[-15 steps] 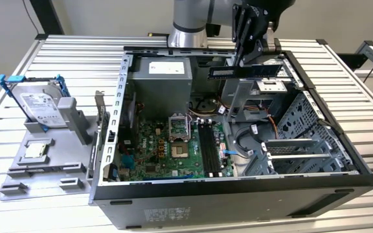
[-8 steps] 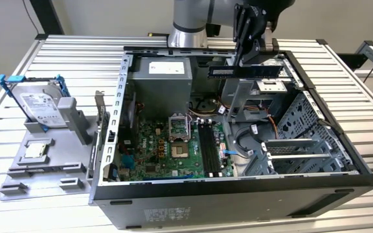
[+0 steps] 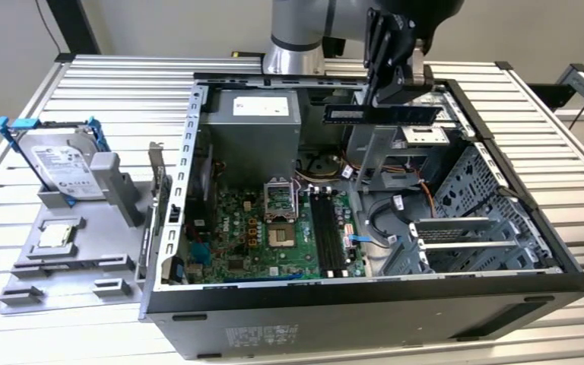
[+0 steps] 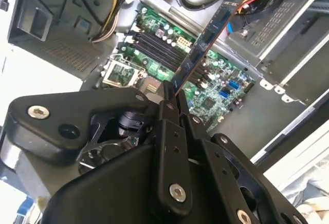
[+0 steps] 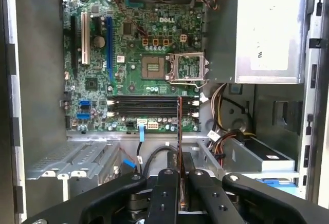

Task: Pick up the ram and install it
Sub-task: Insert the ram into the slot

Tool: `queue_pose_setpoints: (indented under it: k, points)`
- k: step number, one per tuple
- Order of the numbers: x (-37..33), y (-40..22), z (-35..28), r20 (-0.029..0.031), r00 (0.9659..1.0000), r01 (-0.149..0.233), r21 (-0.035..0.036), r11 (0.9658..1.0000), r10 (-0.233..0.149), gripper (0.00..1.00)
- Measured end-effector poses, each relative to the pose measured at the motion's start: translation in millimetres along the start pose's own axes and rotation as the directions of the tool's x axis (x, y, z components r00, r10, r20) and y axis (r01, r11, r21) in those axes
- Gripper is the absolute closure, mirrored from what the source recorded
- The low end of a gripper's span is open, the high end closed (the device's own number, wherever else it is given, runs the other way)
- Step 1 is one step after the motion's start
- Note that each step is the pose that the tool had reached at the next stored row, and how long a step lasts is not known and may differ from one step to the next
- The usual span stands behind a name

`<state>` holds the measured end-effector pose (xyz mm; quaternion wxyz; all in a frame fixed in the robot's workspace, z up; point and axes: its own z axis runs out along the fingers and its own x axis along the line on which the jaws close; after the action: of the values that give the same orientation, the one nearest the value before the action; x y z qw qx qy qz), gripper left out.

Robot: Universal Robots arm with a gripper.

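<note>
Between the jaws, pinched and clear of everything else: the ram [image 3: 382, 114], level above the open computer case [image 3: 373, 312]. Below the jaws, deep inside, the green motherboard [image 5: 133, 44] with dark memory slots [image 5: 146, 107]. Well aside, outside the case, on a grey tray [image 3: 69, 281] on the slatted surface [image 3: 119, 76], a blue-framed hard drive [image 3: 64, 163].

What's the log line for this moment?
gripper: shut on ram | ram: held above open case, not seated | slots: look empty
</note>
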<state>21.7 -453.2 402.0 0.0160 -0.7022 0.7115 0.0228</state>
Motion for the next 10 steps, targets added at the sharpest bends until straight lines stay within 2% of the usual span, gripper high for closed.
queue_pose_setpoints:
  k: [2,10]
  points:
    - [0.9,0.0,0.0,0.0228,0.9997,0.000,-0.0069,1.0000,0.000,1.00]
    - [1.5,0.0,-0.1,0.0231,0.9997,0.000,-0.0069,1.0000,0.000,1.00]
